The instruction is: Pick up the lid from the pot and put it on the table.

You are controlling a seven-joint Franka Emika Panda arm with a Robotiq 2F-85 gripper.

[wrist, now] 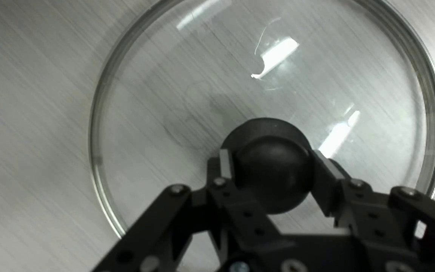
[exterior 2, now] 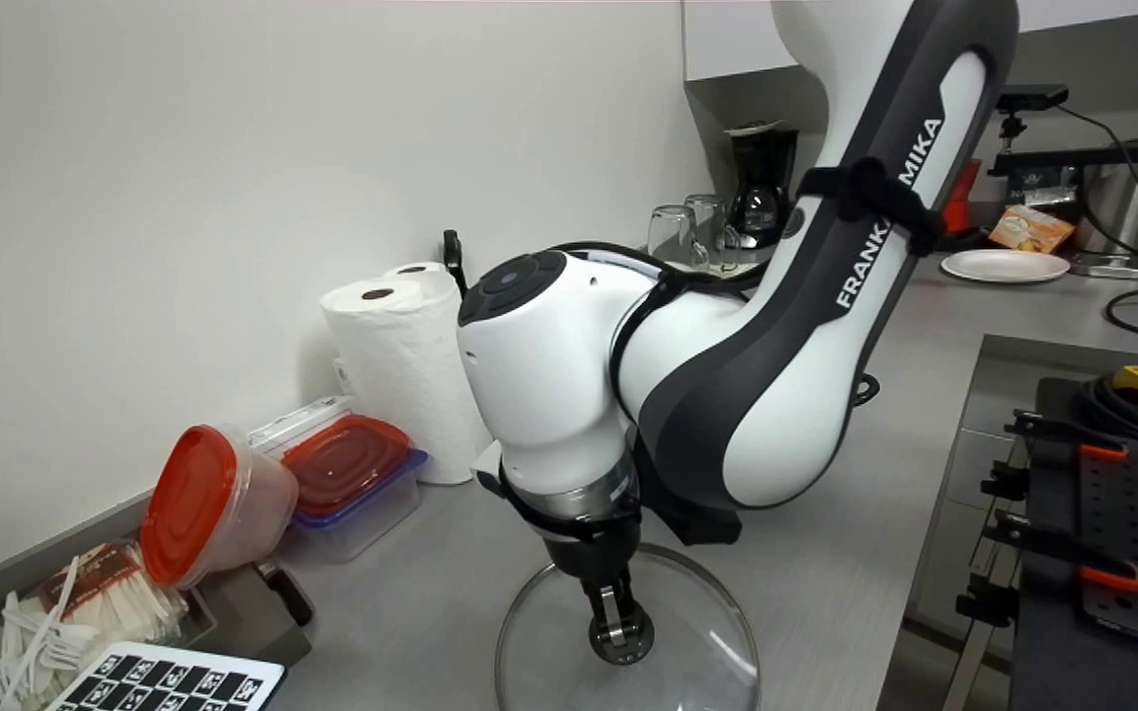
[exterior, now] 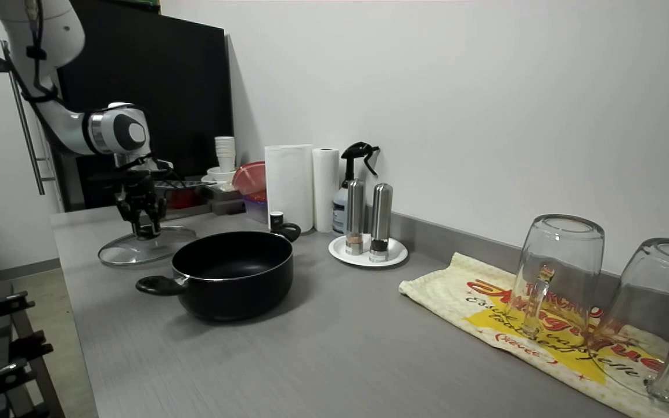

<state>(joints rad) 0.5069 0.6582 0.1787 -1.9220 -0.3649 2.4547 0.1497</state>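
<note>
Fingers [wrist: 325, 181] are hugging a round black knob [wrist: 272, 162] from both sides, so the hand [wrist: 274, 170] is holding the lid [wrist: 202, 109] by its top. The two fingers are standing only as far apart as the knob is wide, and in the wrist view they are touching it on the left and on the right. The lid is showing clear glass with a shiny ring around its edge, and the grey counter [exterior: 340, 354] is peeking through it. In an exterior view the lid is lying flat, down at the counter, off the pot [exterior: 236, 290] and just beside it, a bit farther back. I cannot tell if the whole ring is touching the counter. The black pot is sitting on the counter, showing its dark inside, and its two short handles are sticking out. In both exterior views the white arm [exterior 2: 688, 346] is hanging over the lid, and the hand is pointing down. Two silver grinders [exterior: 355, 203] are standing on a white plate [exterior: 399, 251] near the wall [exterior: 485, 116]. Paper towel rolls [exterior: 290, 188] and a spray bottle [exterior: 340, 203] are standing near them. Two upside-down glass mugs [exterior: 567, 249] are resting on a cloth [exterior: 453, 284] with red and yellow print.
</note>
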